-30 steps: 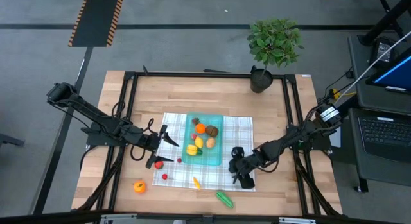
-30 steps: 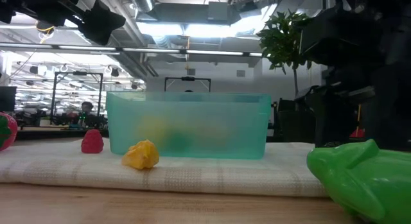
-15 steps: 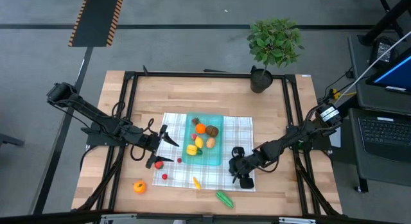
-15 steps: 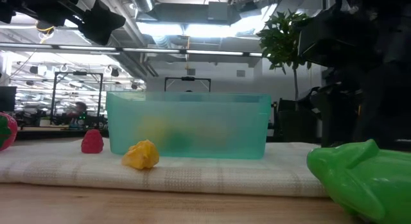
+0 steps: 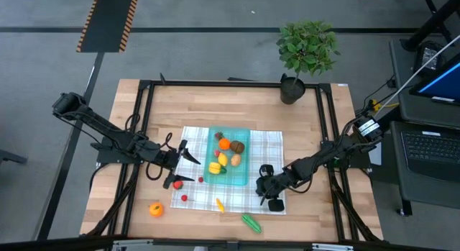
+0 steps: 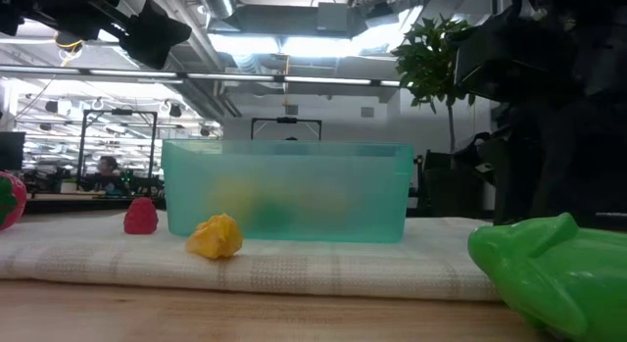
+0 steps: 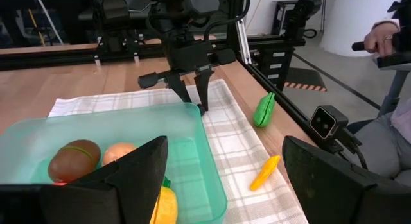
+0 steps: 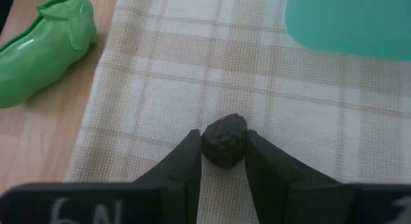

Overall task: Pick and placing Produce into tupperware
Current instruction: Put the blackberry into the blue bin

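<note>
Right wrist view alone shows the right gripper (image 8: pixel 224 161) pinching a dark produce piece (image 8: pixel 225 140) on the checked cloth (image 8: pixel 160 89), while the left gripper (image 5: pixel 178 163) hangs open.

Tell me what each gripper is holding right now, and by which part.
The right gripper pinches a small dark produce piece across its sides, down on the checked cloth. The left gripper stands open, holding nothing.
</note>
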Tool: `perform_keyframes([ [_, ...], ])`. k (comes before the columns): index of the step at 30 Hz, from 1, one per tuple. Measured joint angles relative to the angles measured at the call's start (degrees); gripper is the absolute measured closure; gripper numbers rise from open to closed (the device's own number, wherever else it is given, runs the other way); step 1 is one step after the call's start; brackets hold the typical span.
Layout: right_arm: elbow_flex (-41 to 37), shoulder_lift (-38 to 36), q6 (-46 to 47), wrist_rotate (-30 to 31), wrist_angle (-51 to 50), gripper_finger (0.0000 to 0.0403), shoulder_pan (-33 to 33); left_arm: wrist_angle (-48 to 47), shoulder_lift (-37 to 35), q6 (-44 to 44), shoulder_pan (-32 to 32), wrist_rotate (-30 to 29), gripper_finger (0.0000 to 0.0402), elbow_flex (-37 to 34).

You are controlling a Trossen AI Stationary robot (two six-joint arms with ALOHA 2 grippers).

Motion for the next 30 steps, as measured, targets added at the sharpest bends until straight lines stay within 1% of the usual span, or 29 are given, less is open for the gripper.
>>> perform_keyframes([
  [12, 0.0, -0.6, 0.0, 0.0, 0.2, 0.0309, -0.1, 0.0, 0.0, 0.0, 0.0, 0.0, 0.0104, 0.0],
  [20, 0.0, -7.0, -0.2, 0.1, -0.8, 0.0309, -0.1, 0.0, 0.0, 0.0, 0.0, 0.0, 0.0104, 0.0],
  [24, 0.0, -11.2, -1.4, 2.6, -4.3, 0.0309, -0.1, 0.0, 0.0, 0.0, 0.0, 0.0, 0.0104, 0.0],
  [30, -1.0, -15.9, -6.3, 9.1, -5.4, 0.031, -0.3, 0.0, 0.0, 0.0, 0.0, 0.0, 0.0104, 0.0],
])
